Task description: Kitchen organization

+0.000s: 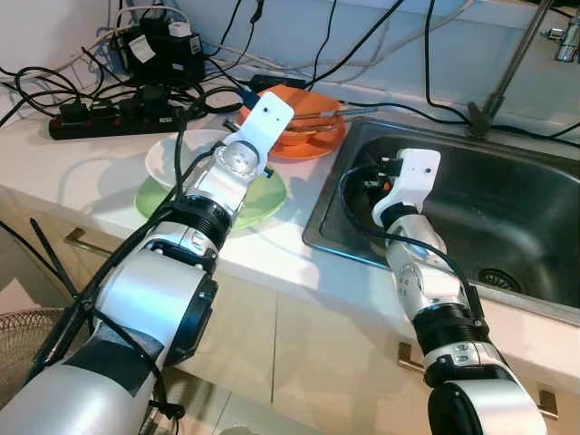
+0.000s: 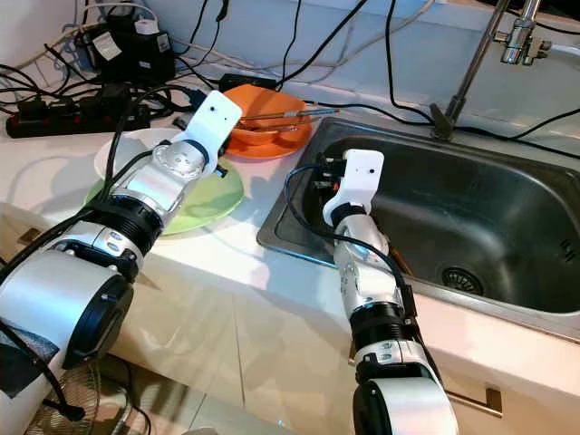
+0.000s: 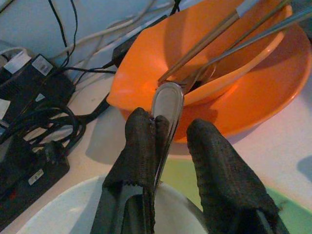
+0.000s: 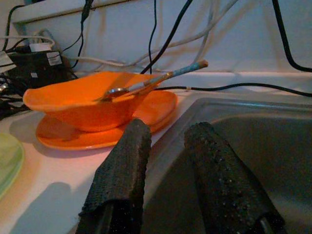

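Spoon [image 3: 167, 105] — a metal one with its rounded end pointing at the orange bowl [image 3: 204, 58] — is lying along the inner face of one finger of the left gripper [image 3: 168, 134], whose two black fingers are standing a little apart; whether the far finger is also touching it I cannot tell, so the grasp is uncertain. From the head camera, the left gripper is hovering over the counter at about 11 o'clock of the frame centre, just past the white bowl [image 1: 181, 154] that is sitting on a light green plate [image 1: 263, 204]. Straight beyond it, at 12 o'clock, the orange bowl is resting on an orange plate [image 1: 313, 145] and is carrying a fork [image 3: 229, 53] and chopsticks [image 3: 204, 46] that are leaning out over its rim toward the sink. The right gripper [image 4: 165, 146] is hovering above the left side of the steel sink [image 1: 507, 199], at roughly 3 o'clock of the orange plate, with its fingers parted and nothing between them. A black power strip [image 1: 118, 118] and a tangle of cables [image 1: 54, 77] are lying at 10 o'clock along the wall — and a faucet [image 2: 517, 36] is standing at 2 o'clock.
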`<state>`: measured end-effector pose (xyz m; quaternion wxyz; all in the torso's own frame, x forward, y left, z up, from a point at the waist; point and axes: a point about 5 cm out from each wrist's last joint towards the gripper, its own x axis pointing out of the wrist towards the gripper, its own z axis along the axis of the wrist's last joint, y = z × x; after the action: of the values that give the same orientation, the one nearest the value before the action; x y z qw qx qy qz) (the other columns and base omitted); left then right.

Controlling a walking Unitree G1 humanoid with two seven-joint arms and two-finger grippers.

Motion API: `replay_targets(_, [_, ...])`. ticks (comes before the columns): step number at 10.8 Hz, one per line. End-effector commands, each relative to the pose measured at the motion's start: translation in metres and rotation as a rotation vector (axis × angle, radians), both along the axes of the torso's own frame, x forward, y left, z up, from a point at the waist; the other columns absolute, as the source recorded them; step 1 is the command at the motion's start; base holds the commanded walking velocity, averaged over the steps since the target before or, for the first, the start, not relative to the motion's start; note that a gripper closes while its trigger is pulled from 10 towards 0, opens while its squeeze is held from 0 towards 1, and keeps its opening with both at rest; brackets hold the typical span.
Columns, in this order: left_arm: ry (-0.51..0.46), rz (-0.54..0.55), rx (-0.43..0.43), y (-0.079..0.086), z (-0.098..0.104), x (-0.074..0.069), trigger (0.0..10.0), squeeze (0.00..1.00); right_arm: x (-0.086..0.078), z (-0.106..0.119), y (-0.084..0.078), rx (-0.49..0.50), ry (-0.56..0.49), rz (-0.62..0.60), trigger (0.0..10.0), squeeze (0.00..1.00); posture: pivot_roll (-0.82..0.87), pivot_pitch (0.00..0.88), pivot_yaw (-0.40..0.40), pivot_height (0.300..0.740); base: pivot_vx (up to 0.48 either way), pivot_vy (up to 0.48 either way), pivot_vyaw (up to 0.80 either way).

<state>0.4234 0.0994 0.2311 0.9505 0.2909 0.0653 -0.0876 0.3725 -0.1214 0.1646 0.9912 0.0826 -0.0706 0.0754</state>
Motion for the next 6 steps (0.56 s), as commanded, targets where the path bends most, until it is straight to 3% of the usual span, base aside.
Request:
replay_targets(1, [-0.013, 0.006, 0.000, 0.0004, 0.0066, 0.0013, 0.0, 0.00, -0.0007, 0.0006, -0.0004, -0.001, 0.003, 0.001, 10.0, 0.00, 0.16, 0.015, -0.022, 0.717, 0.000, 0.000, 0.00])
replay_targets(6, [-0.037, 0.015, -0.012, 0.0021, 0.0100, 0.0019, 0.0, 0.00, -0.0002, 0.0009, -0.0019, 0.001, 0.007, -0.002, 10.0, 0.00, 0.16, 0.010, -0.027, 0.717, 0.000, 0.000, 0.00])
